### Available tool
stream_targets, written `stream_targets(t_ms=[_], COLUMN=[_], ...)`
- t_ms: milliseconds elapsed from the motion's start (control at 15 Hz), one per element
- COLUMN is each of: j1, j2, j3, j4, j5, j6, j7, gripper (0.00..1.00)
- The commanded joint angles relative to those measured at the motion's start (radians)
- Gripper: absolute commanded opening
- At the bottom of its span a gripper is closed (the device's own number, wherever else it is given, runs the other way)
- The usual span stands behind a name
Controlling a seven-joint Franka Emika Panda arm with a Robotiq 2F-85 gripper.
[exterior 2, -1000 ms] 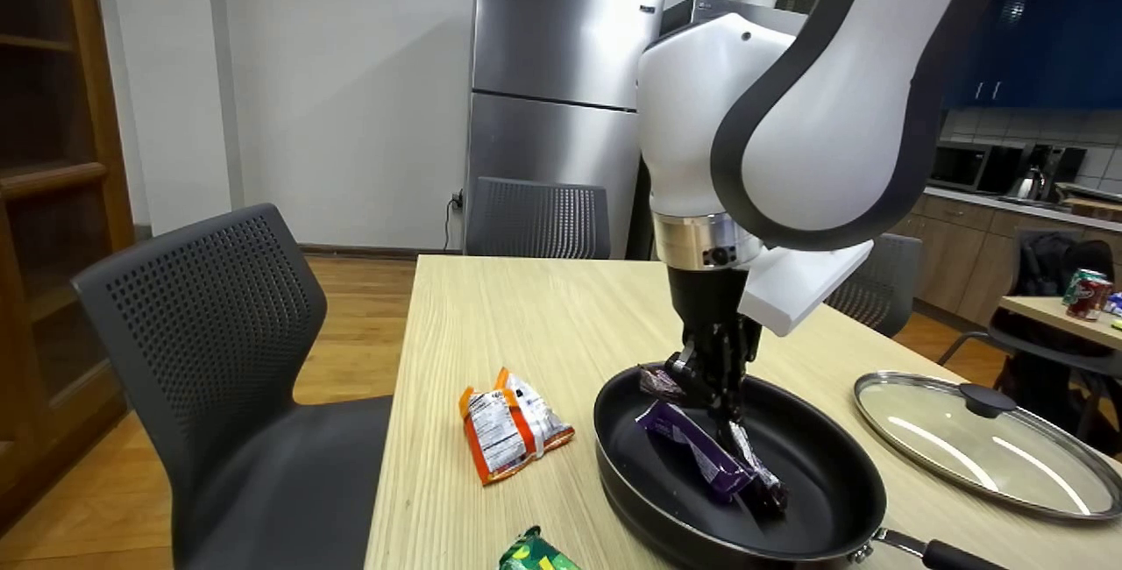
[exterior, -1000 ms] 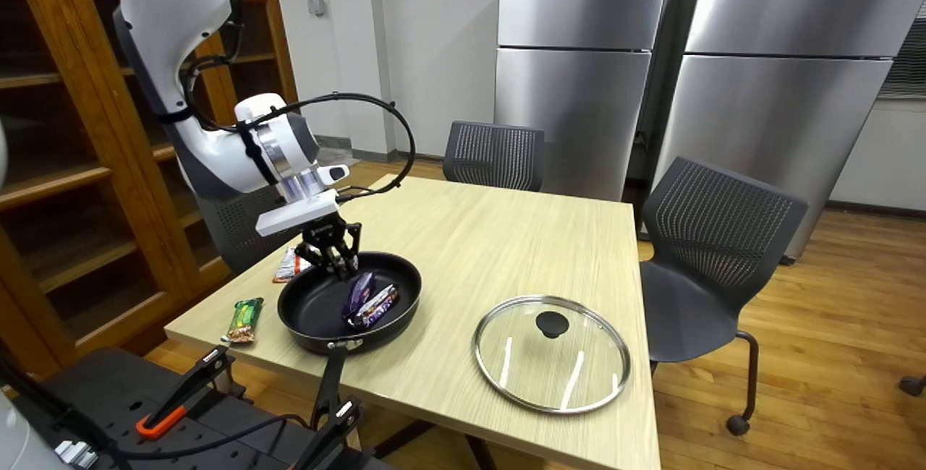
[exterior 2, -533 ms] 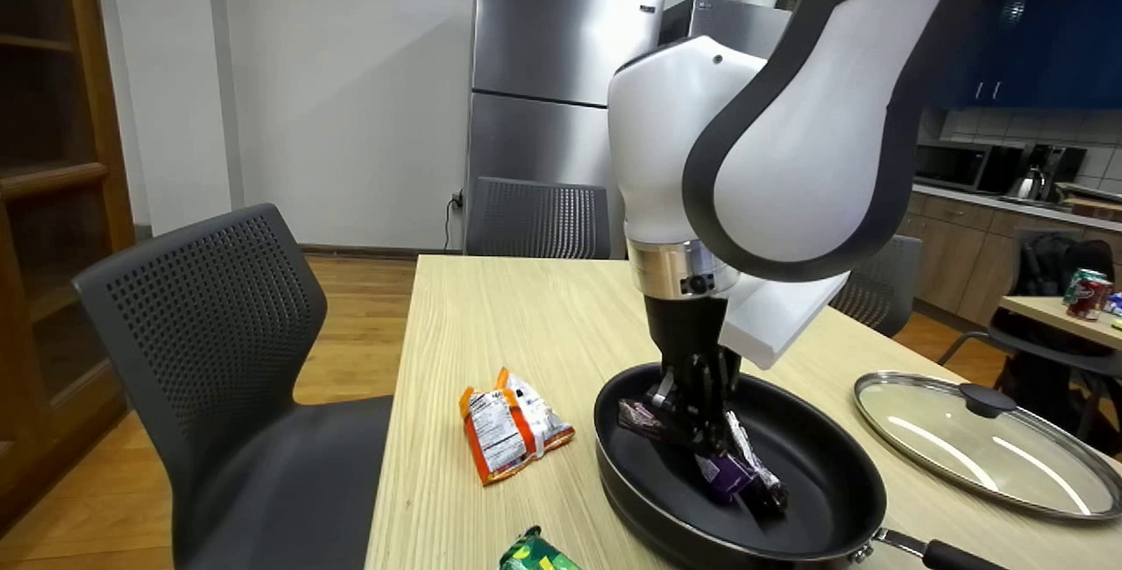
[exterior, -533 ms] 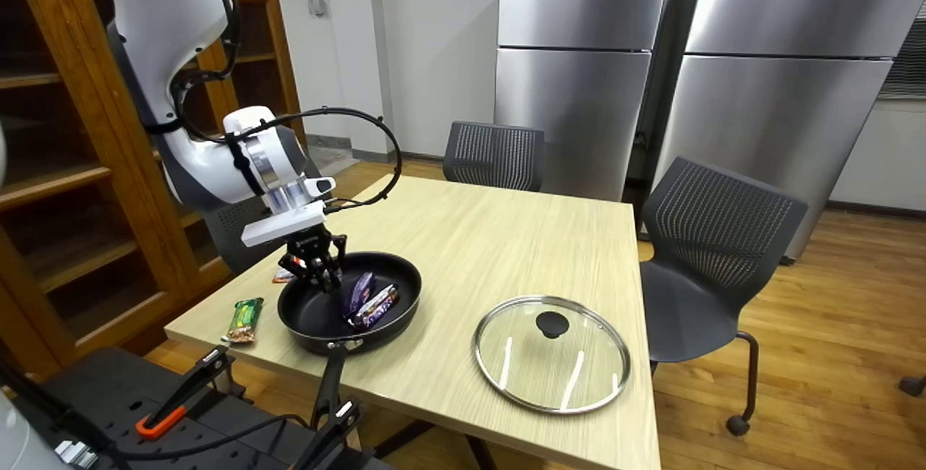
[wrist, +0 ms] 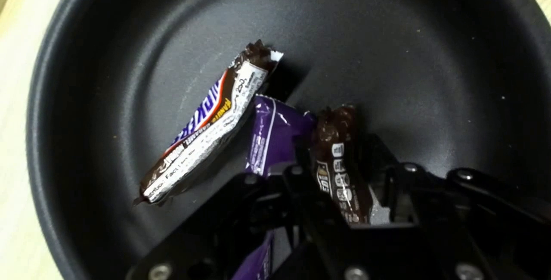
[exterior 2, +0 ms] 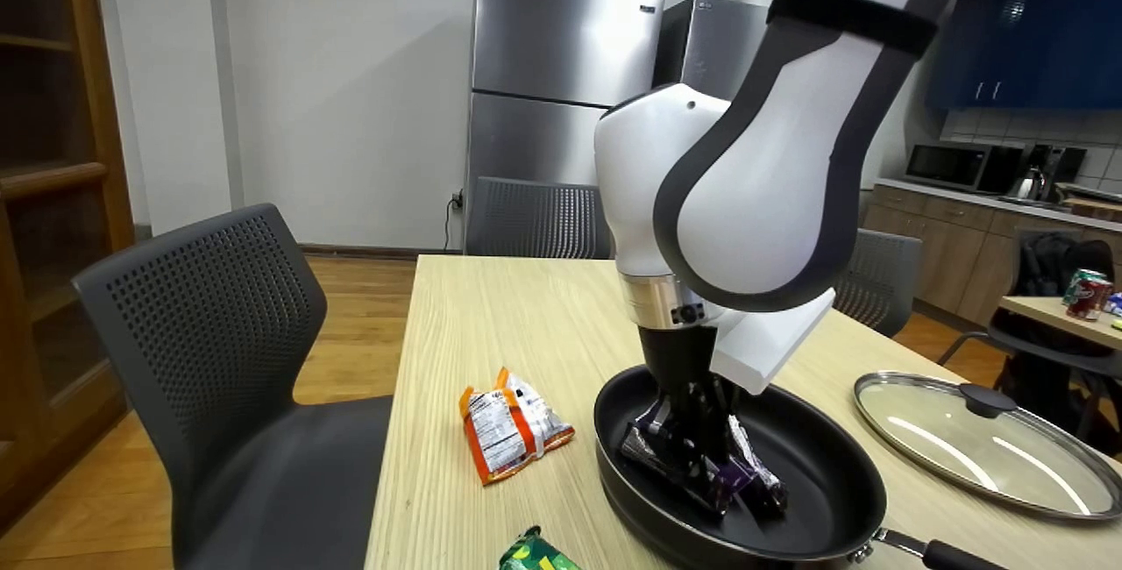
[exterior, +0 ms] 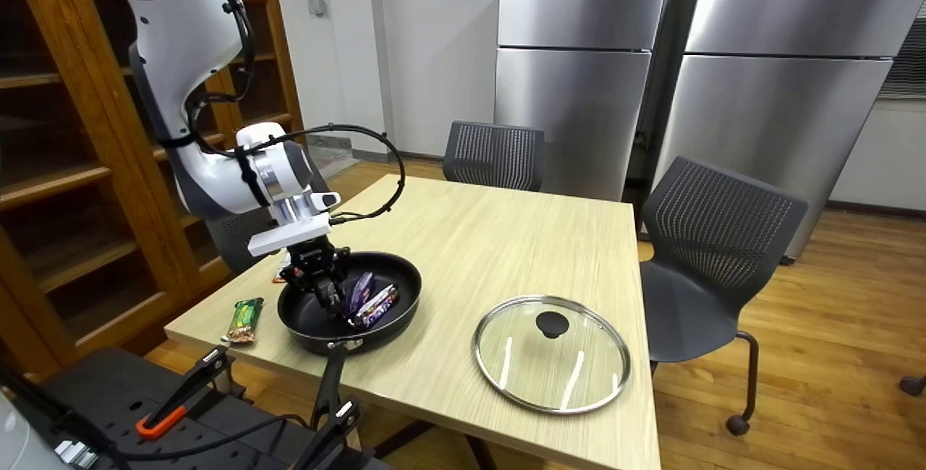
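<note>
Steel fridges [exterior: 571,130] stand at the back of the room, and dark chairs [exterior: 723,231] are set around the pale bench [exterior: 470,253]. Compared with a second ago, my jaws are lower: they were near the top of the pan [wrist: 344,34] and now reach well down inside it. The brown bar [wrist: 340,155] has come down with them, from higher up near the rim to low in the pan. In the wrist view my jaws stand one on each side of that bar; whether they pinch it or sit loose around it, I cannot tell. The pan holds two more bars, both where they were a second ago: a purple bar [wrist: 275,133], partly hidden behind my jaws, lies just beside the brown one, and a Snickers [wrist: 211,129] lies aslant on the purple one's other side, its lettering and white label panel showing. The pan's black handle [exterior: 330,383] juts out past the edge of the bench. Outside the pan, and unmoved too, an orange-and-white bag [exterior 2: 513,430] and a green packet [exterior: 244,318] lie on the bench near it, and the glass lid [exterior: 528,369] rests there knob up, apart from the pan.
</note>
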Motion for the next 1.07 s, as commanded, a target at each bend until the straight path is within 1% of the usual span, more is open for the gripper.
stream_targets(t_ms=[0, 267, 467, 600, 1000], j1=[-0.017, -0.007, 0.009, 0.017, 0.045], j2=[-0.017, -0.032, -0.055, -0.066, -0.051], j3=[0.019, 0.017, 0.018, 0.03, 0.074], j4=[0.013, 0.011, 0.009, 0.016, 0.098], j5=[0.008, 0.003, 0.003, 0.01, 0.024], j6=[-0.036, -0.036, -0.048, -0.058, -0.11], j7=[-0.036, -0.03, -0.013, -0.008, 0.01], gripper=[0.69, 1.0, 1.0, 1.0, 1.0])
